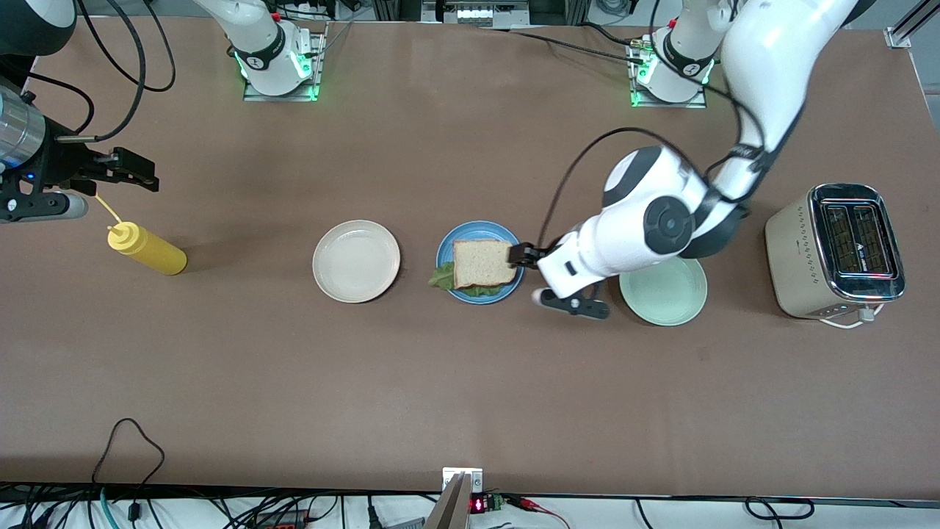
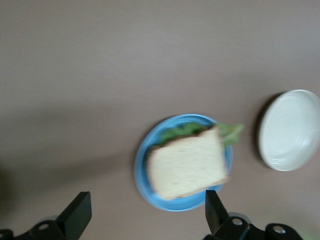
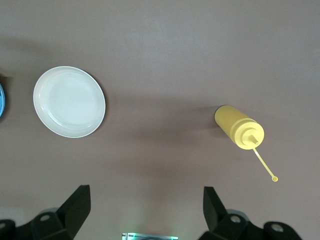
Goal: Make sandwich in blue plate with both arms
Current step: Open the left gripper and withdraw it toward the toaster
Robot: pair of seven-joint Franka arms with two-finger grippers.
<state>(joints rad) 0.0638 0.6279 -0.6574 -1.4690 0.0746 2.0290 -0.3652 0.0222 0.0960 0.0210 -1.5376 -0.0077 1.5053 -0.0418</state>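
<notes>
On the blue plate (image 1: 477, 227) lies a tan bread slice (image 1: 481, 263), with green lettuce (image 1: 440, 277) sticking out from under it. Whatever is under the lettuce is hidden. My left gripper (image 1: 527, 261) hangs open over the plate's rim at the left arm's end, holding nothing. The left wrist view shows the plate (image 2: 146, 186), bread (image 2: 187, 162) and lettuce (image 2: 232, 133) just past the spread left gripper (image 2: 145, 212). My right gripper (image 1: 128, 170) waits open over the right arm's end of the table, empty in its wrist view (image 3: 145, 207).
A cream-white plate (image 1: 356, 261) sits beside the blue one toward the right arm's end. A mint-green plate (image 1: 664, 294) lies partly under the left arm. A toaster (image 1: 837, 250) stands at the left arm's end. A yellow squeeze bottle (image 1: 147, 250) stands below the right gripper.
</notes>
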